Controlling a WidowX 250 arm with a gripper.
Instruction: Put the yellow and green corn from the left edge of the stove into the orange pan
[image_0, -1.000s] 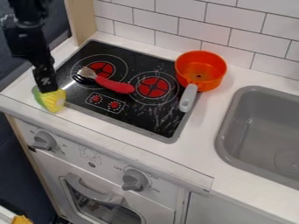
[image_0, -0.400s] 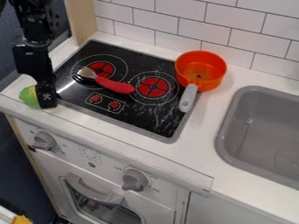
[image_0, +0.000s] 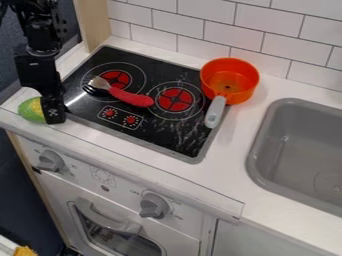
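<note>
Claw (image_0: 53, 118) hangs w/ green-yellow toy veg (image_0: 31, 110) adj. at approx. 9 o'clock, hob (image_0: 150, 65) approx. 2 o'clock; opening & grip can't be told, veg's long axis unclear.

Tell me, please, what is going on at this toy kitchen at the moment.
A black robot arm has its gripper down at the counter's front left corner, right beside a green-and-yellow toy; I cannot tell whether it grips it. A red-handled utensil lies on the stovetop, and an orange pot sits at its back right corner.
</note>
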